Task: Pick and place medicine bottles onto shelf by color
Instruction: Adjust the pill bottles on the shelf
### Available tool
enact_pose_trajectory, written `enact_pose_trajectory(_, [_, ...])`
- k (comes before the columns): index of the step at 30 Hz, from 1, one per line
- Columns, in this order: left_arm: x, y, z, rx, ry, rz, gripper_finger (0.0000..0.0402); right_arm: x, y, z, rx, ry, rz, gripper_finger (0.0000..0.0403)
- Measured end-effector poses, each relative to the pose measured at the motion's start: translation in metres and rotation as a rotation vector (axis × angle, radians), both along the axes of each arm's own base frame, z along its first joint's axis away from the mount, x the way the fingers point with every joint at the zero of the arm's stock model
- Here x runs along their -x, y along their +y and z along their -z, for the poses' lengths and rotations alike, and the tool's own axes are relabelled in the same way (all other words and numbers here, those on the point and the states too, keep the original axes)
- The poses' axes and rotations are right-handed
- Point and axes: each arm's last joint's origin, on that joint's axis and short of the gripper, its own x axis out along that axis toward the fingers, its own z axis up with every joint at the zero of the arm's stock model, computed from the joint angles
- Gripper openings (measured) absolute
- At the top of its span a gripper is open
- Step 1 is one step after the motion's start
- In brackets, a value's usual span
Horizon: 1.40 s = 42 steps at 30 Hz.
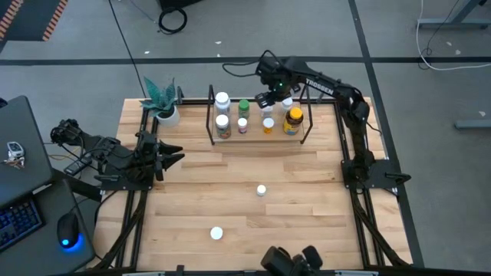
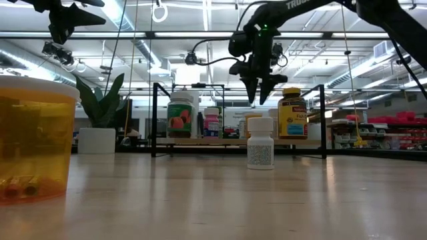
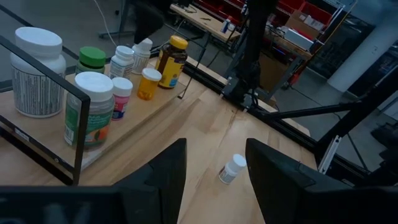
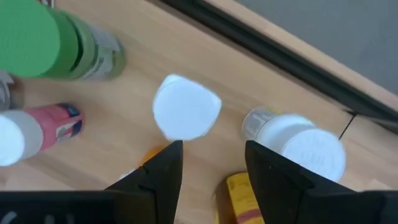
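Note:
The shelf (image 1: 311,130), black rods on a pale wooden base, stands at the table's far middle and holds several bottles: white-capped ones (image 1: 222,100), a green-capped one (image 1: 244,106) and a dark amber one with a yellow cap (image 1: 293,119). My right gripper (image 1: 269,99) hovers open and empty above the shelf, fingers pointing down over a white cap (image 4: 186,115). A small white bottle (image 1: 261,189) stands on the table's middle. A white-capped yellow bottle (image 1: 216,233) stands near the front edge. My left gripper (image 1: 175,154) waits open at the table's left.
A potted plant (image 1: 163,102) stands at the far left, beside the shelf. The arms' black frames (image 1: 360,172) run along both table sides. A laptop and mouse (image 1: 69,230) lie off the table's left edge. Bare wood lies between the shelf and the two loose bottles.

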Motion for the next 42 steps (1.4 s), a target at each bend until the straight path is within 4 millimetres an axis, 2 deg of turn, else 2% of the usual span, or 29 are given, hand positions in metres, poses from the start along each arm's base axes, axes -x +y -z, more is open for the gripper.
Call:
enact_pose_trajectory(11, [0.0,0.0,0.0,0.001,0.0,0.0,0.0172,0.001,-0.01,-0.001,0.019,-0.056,-0.009,0.0181])
enact_pose_trajectory(18, [0.0,0.0,0.0,0.001,0.0,-0.001,0.0172,-0.021,0.007,-0.003,0.096,-0.1,-0.128,0.0181])
enact_pose_trajectory(24, [0.0,0.0,0.0,-0.001,0.0,-0.001,0.0172,-0.027,0.009,-0.004,0.156,-0.093,-0.191,0.0181])
enact_pose_trajectory(33, [0.0,0.0,0.0,0.0,0.001,-0.001,0.0172,-0.038,0.01,0.011,0.306,-0.021,-0.51,0.0181])
enact_pose_trajectory(37, [0.0,0.0,0.0,0.002,0.0,-0.001,0.0172,-0.038,0.007,0.019,0.373,0.054,-0.527,0.0181])
enact_pose_trajectory(42, [0.0,0.0,0.0,0.002,0.0,-0.001,0.0172,-0.034,0.007,0.028,0.35,0.091,-0.536,0.0181])
